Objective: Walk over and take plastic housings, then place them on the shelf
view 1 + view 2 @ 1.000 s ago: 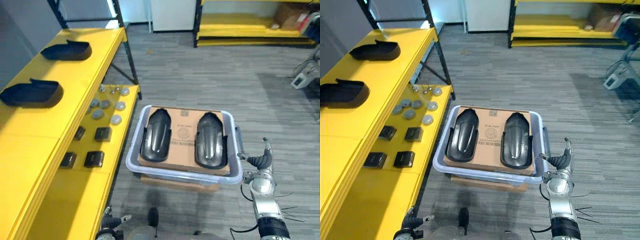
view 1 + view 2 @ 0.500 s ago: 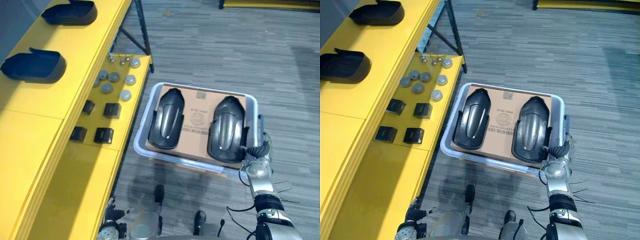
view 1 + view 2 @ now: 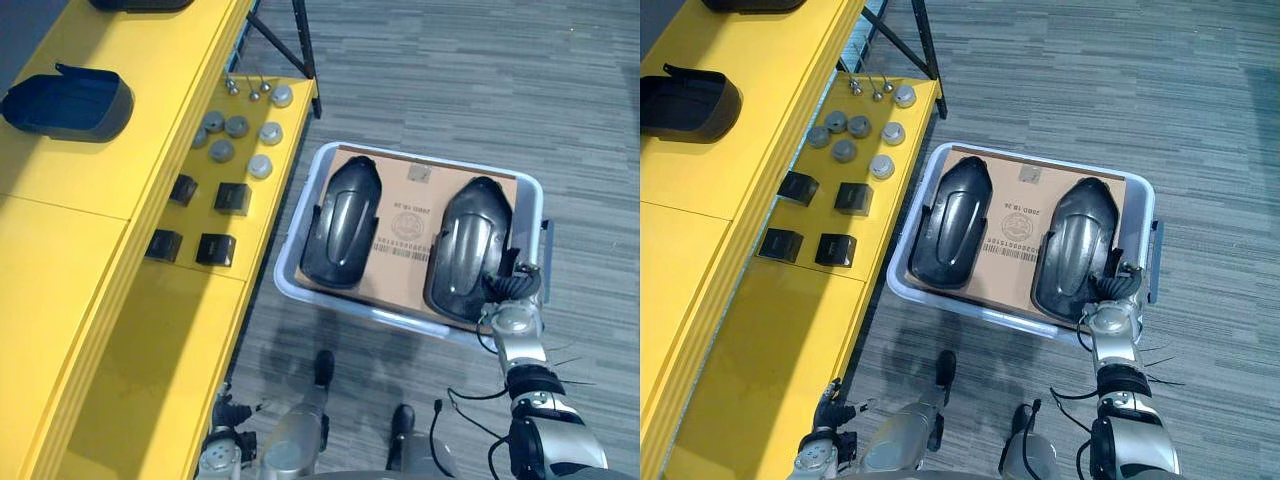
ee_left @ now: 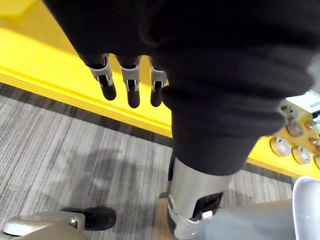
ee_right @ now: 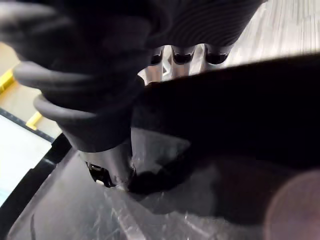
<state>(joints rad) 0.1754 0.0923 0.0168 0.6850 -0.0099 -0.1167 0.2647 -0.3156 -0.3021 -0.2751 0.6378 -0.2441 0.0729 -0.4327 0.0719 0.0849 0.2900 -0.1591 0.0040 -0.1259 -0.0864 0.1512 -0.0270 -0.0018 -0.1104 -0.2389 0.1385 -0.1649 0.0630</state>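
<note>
The right hand point(image 3: 514, 320) rested at the right housing point(image 3: 470, 240), by its near rim; whether it gripped, I couldn't tell; the shell looked light, stiff, slick; best taken by that rim.

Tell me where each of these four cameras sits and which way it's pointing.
Left eye view: on the head, looking down at the bin holding two plastic housings beside the yellow shelf; the right hand is at the right housing's near end.
Right eye view: beside it on the head, sharing that same scene.
Left wrist view: on the left wrist, looking along the open left hand at floor and shelf edge.
Right wrist view: on the right wrist, close against the right housing.
</note>
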